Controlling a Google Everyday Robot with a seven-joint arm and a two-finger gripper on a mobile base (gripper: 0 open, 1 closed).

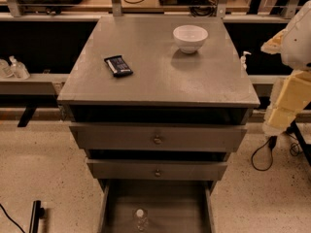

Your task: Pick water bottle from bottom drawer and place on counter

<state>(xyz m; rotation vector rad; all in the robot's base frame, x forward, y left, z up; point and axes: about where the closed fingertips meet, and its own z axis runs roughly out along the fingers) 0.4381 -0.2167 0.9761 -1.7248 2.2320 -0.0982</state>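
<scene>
The water bottle (141,220) stands upright in the open bottom drawer (111,208), near its front middle; its white cap faces up and its body is clear. The counter (155,76) is the grey top of the cabinet above. Only pale parts of my gripper (290,93) show at the right edge, beside the cabinet and level with the counter. My gripper is partly in view at the right edge, far from the bottle.
A white bowl (190,37) and a dark snack bar (118,65) lie on the counter. Two closed knobbed drawers (157,139) sit above the open one. A white pump dispenser (244,59) stands behind right, small bottles (14,68) behind left. A black cable (262,155) lies on the floor at right.
</scene>
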